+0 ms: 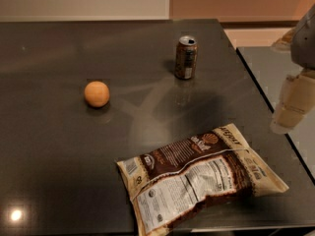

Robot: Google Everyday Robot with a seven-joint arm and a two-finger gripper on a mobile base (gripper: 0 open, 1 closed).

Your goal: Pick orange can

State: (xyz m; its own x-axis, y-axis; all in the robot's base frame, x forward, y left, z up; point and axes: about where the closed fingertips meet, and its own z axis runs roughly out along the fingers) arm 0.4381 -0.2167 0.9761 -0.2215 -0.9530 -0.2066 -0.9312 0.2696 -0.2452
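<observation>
The orange can stands upright on the dark table, toward the far right of the tabletop. It has a dark brown-orange body and a silver top rim. My gripper is a pale shape at the right edge of the view, beyond the table's right edge, well to the right of the can and nearer to the camera. It is apart from the can and holds nothing that I can see.
A round orange fruit lies left of the can. A large chip bag lies flat near the table's front edge. A second grey surface adjoins at the right.
</observation>
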